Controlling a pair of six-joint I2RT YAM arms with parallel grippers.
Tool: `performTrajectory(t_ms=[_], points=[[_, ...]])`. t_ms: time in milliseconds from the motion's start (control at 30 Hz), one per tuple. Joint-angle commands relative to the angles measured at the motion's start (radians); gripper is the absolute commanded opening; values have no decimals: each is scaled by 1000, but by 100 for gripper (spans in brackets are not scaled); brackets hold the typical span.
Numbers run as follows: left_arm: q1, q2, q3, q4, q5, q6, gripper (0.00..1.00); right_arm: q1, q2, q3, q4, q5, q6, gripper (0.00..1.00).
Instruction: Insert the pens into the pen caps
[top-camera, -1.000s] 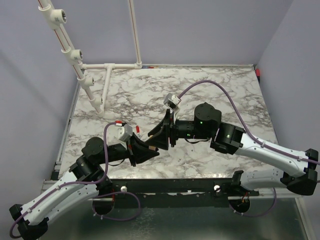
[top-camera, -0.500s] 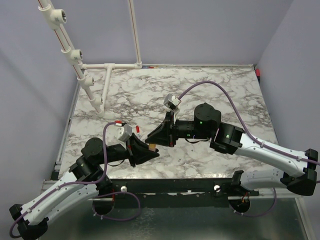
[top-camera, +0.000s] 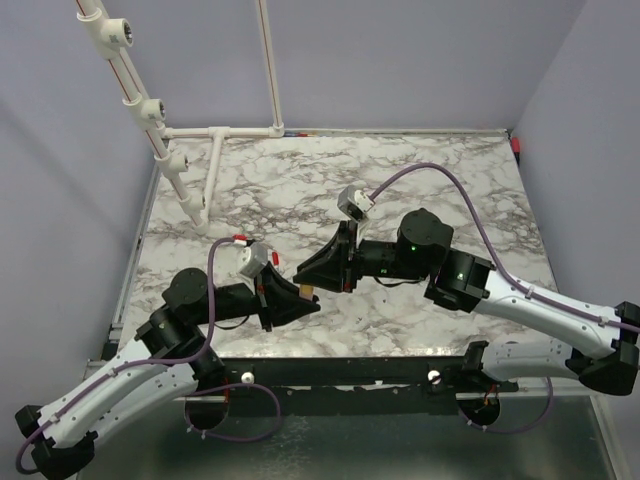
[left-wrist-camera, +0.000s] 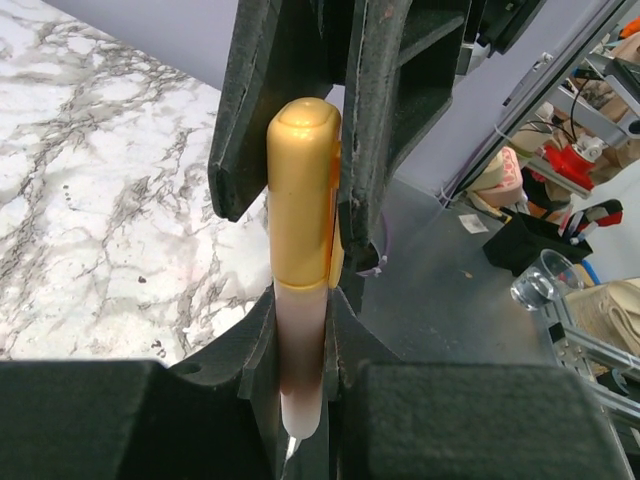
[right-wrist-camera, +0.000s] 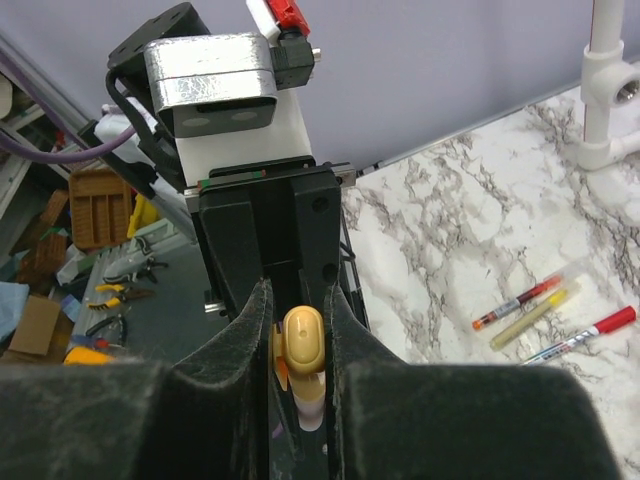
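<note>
My left gripper (left-wrist-camera: 300, 335) is shut on the pale barrel of a pen (left-wrist-camera: 300, 350). A yellow pen cap (left-wrist-camera: 300, 190) sits on that pen's far end. In the right wrist view the right gripper (right-wrist-camera: 297, 300) is shut on this cap (right-wrist-camera: 303, 340), a finger on each side, with the pale barrel (right-wrist-camera: 312, 405) showing below it. In the top view the two grippers meet tip to tip above the table's near middle, around the yellow cap (top-camera: 307, 291). Three more pens (right-wrist-camera: 530, 315) lie loose on the marble: an orange-tipped, a yellow and a red-capped one.
The marble table (top-camera: 450, 180) has purple walls behind and at both sides. A white pipe frame (top-camera: 215, 135) stands at the back left, its foot (right-wrist-camera: 610, 90) close to the loose pens. The table's dark front rail (top-camera: 340, 370) runs between the arm bases.
The right gripper's jaws were nearly half open a second ago and have since closed around the capped end of the pen. The left gripper has held the pen still.
</note>
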Motion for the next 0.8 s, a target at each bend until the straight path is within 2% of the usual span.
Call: performTrajectory(t_ms=[0,500,767], points=[[5,20,122,102,-33,-13,0,11,0,-44,-108,-100,-46,1],[5,165,318,51,23,56,0,17,-47,-120,-127,-198,-29,1],[6,229,413,30,7,100,0,30,-66,-168,-138,-193,-19,1]])
